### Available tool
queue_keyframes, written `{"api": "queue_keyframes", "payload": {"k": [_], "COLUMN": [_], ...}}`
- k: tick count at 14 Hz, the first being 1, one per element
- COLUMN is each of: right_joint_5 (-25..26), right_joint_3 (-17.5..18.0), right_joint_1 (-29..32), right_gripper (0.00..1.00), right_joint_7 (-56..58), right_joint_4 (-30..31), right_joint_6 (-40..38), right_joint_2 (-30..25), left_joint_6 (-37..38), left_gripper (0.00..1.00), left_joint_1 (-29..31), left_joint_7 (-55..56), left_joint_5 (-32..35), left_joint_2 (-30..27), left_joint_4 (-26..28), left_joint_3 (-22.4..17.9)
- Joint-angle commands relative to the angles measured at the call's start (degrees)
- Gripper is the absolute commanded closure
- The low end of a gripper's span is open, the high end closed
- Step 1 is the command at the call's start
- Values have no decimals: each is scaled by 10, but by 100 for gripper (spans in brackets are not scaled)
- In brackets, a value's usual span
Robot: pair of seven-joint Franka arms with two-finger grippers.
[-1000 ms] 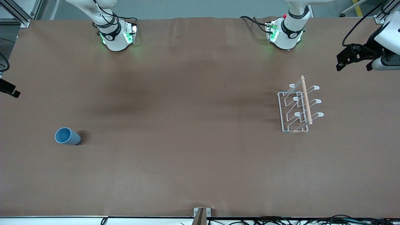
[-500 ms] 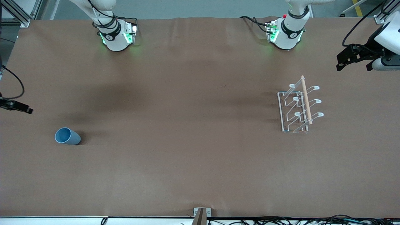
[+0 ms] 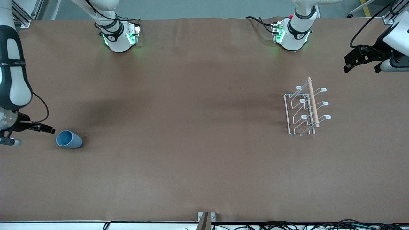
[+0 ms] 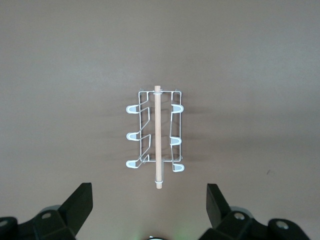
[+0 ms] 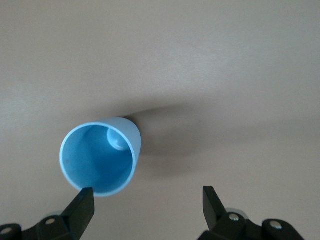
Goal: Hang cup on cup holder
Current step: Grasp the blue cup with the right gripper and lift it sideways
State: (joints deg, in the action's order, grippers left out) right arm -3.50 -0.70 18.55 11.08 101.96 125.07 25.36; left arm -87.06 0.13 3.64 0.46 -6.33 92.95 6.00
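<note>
Over the last second our right gripper has swung in along the right arm's end of the table and now hangs just beside the light blue cup, fingers spread wide with nothing between them; we judge the pick is about to begin. We count one cup, upright on the brown table, and one white wire cup holder with six looped prongs and one wooden dowel, well apart from it. Our left gripper waits open above the holder.
</note>
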Motion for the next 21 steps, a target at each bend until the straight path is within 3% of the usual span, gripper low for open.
{"api": "queue_keyframes", "payload": {"k": [1,3,5,8,9,14,18,21], "right_joint_5": [-20,-27,-25,-27,-27,-27,-31,-136], "right_joint_3": [14,19,21,21,21,21,25,44], "right_joint_1": [3,3,3,5,5,7,4,6], "right_gripper": [6,8,20,91,98,100,100,100], "right_joint_7": [9,9,10,49,51,54,53,54], "right_joint_4": [-9,-9,-9,-10,-9,-9,-10,-11], "right_joint_6": [25,60,72,89,89,82,14,-76], "right_joint_2": [25,45,64,75,75,74,43,5], "left_joint_6": [2,2,2,2,2,2,2,2], "left_gripper": [0,0,0,0,0,0,0,0], "left_joint_1": [1,0,0,-1,0,2,3,3], "left_joint_7": [1,1,1,1,2,1,1,1], "left_joint_5": [-7,-7,-7,-12,-14,-19,-19,-19], "left_joint_2": [6,6,6,6,6,9,9,10], "left_joint_4": [-12,-13,-13,-13,-13,-13,-14,-17], "left_joint_3": [2,2,3,3,3,3,3,3]}}
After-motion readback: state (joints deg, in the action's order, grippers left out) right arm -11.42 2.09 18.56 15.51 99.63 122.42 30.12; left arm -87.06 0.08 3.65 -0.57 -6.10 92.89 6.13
